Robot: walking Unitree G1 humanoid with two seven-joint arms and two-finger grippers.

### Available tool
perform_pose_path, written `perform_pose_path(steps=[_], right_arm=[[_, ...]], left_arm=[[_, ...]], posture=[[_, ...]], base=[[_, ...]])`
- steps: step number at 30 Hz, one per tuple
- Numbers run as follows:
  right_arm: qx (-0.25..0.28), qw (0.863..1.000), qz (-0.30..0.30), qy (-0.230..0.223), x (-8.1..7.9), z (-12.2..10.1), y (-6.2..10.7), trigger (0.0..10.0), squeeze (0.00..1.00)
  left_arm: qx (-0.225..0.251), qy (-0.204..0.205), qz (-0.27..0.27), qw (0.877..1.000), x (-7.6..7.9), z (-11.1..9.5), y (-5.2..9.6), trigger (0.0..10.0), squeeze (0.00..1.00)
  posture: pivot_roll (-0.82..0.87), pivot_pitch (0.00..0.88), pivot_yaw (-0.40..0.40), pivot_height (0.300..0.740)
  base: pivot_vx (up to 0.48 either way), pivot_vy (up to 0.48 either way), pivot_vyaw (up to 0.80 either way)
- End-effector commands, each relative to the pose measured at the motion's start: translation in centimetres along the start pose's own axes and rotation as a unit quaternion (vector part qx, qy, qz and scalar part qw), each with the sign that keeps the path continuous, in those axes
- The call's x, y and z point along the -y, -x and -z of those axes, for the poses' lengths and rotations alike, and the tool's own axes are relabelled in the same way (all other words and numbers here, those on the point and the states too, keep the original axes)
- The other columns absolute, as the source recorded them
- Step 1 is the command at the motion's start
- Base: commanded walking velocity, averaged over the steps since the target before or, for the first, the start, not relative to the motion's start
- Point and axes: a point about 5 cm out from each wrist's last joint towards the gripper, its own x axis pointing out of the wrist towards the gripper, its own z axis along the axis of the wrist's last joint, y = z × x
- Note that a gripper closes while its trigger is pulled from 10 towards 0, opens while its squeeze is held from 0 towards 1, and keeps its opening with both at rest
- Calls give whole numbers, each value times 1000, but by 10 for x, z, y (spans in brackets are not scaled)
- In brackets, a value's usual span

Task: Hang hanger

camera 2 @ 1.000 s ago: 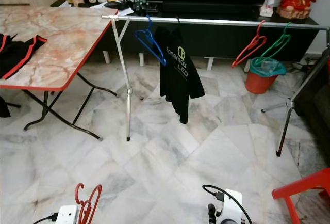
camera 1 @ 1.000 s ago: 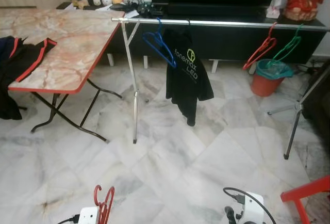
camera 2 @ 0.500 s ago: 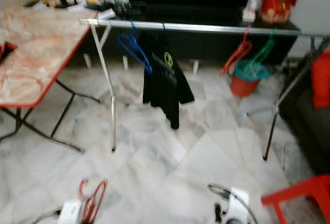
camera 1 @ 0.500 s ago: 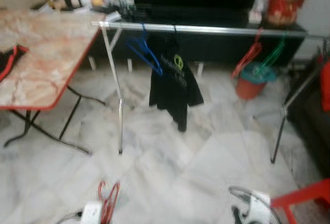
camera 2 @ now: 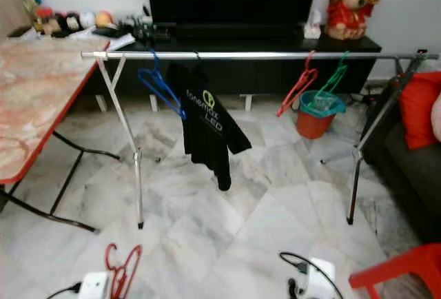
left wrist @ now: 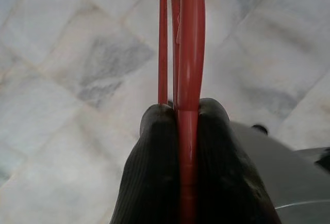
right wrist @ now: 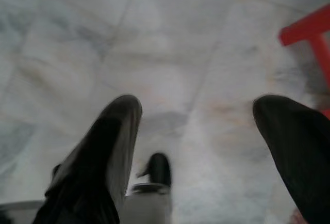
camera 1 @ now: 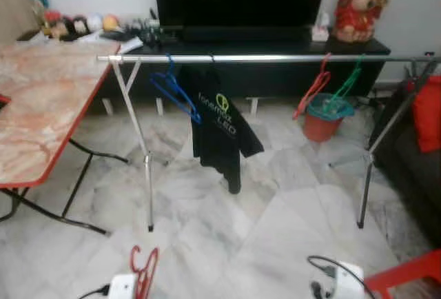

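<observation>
Hanging black shirt (camera 2: pixel 207 130), "fonemax LED" lettering

**White wrist housings, ribbed black fingers**

The left gripper (left wrist: pixel 178 115) has two rounded, finely ribbed black fingers. The right gripper (right wrist: pixel 198 131) has two smooth black fingers. Both wrists carry white housings; a black cable loops at 12 o'clock over the right one.

The left gripper (left wrist: pixel 186 118) has its two black fingers (left wrist: pixel 154 157) pressed together on a red hanger (left wrist: pixel 190 53), with the plastic pinched between the pads. The hanger's thin bars run straight out beyond the fingertips. Past them lies a pale marble floor (left wrist: pixel 77 53) with grey veining and diagonal tile joints.
</observation>
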Motion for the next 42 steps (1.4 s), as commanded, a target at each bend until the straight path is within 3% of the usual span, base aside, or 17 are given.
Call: perform_pose_path(steps=[1,4,42], right_arm=[[1,1000,12,8,12,1,1,10000,0],[1,1000,8,12,10,0,1,10000,0],[4,1000,-1,12,2,-2,0,10000,0]], left_arm=[[5,-2,7,1000,6,-4,-2,10000,0],[5,0,7,1000,7,-4,-2,10000,0],[-3,-4,13,1000,12,-1,-3,10000,0]], posture=[[29,0,-31,740],[31,0,-33,740],[29,0,-38,740]], base=[[300,0,675],[303,0,800],[303,0,0]])
